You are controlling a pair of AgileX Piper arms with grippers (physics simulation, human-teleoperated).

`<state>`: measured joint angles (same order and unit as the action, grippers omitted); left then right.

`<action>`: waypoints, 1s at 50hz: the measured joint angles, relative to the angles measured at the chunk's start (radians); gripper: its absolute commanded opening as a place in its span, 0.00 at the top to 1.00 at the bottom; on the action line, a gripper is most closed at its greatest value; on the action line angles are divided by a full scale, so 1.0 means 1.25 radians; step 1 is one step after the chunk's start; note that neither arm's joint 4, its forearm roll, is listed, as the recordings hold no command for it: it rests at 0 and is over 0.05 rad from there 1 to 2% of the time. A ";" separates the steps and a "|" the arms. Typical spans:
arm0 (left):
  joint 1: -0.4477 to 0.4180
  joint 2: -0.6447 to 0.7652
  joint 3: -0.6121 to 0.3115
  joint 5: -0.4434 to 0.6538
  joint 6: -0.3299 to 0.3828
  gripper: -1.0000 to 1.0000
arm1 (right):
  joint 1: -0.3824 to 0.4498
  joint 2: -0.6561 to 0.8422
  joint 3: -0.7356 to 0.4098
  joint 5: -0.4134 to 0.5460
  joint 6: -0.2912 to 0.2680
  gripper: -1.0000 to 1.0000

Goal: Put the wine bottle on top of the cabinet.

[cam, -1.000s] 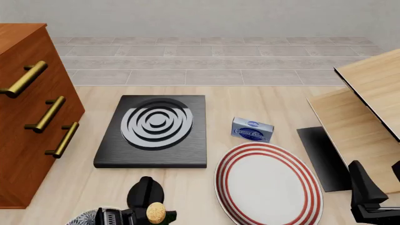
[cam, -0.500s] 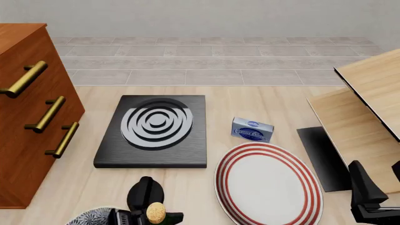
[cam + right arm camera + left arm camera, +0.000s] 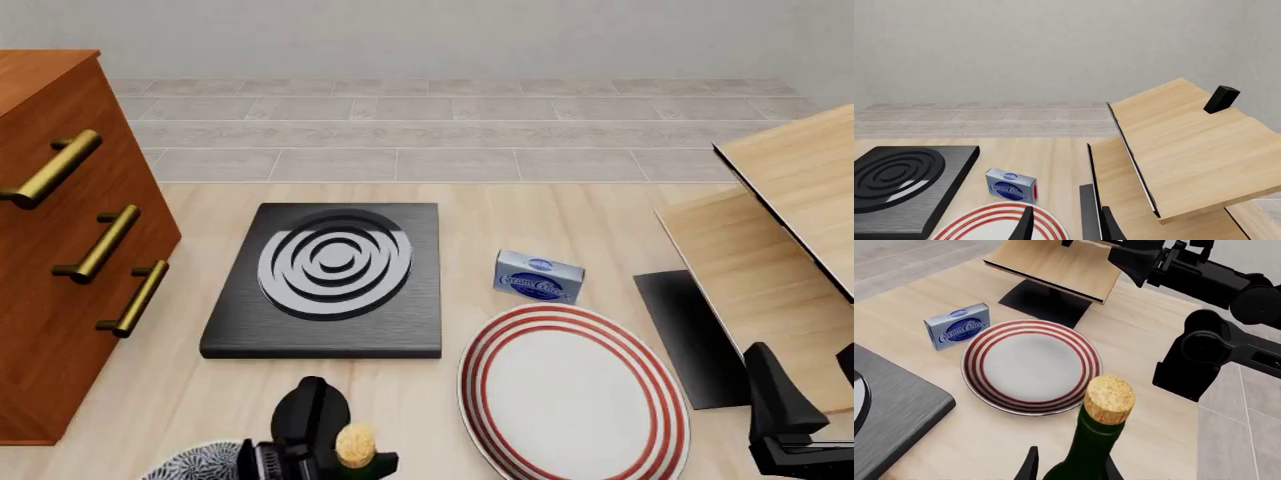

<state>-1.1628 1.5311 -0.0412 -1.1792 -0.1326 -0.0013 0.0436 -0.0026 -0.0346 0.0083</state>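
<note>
I've got the bottle in the left gripper, fingers clamped on its body either side below the neck, cork up. It sits at the near edge of the table, just left of the plate and right beside that black knob. So the grasp looks done; the lift is what's in hand. Next I need height, plenty of it, then a swing left to the cabinet, whose top sits well above the table (only a corner of it shows). The hob lies between but low, no bother. The cream cheese box sits beyond the plate, out of my line. The right gripper idles by the pale wood panels; its fingers stand a little apart, holding nothing.
</note>
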 measured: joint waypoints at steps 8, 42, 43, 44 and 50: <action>0.000 -0.046 0.003 0.045 -0.001 1.00 | 0.000 0.000 0.000 0.000 0.000 0.00; -0.006 -0.332 -0.045 0.326 -0.014 1.00 | 0.000 0.000 0.000 0.000 0.000 0.00; -0.007 -0.342 -0.049 0.338 -0.015 1.00 | 0.000 0.000 0.000 0.000 0.000 0.00; -0.008 -0.351 -0.053 0.349 -0.016 1.00 | 0.000 0.000 0.000 0.000 0.000 0.00; -0.013 -0.400 -0.075 0.408 -0.022 1.00 | 0.000 0.000 0.000 0.000 0.000 0.00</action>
<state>-1.1792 1.0313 -0.1355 -0.6698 -0.1595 -0.0012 0.0436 -0.0026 -0.0346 0.0083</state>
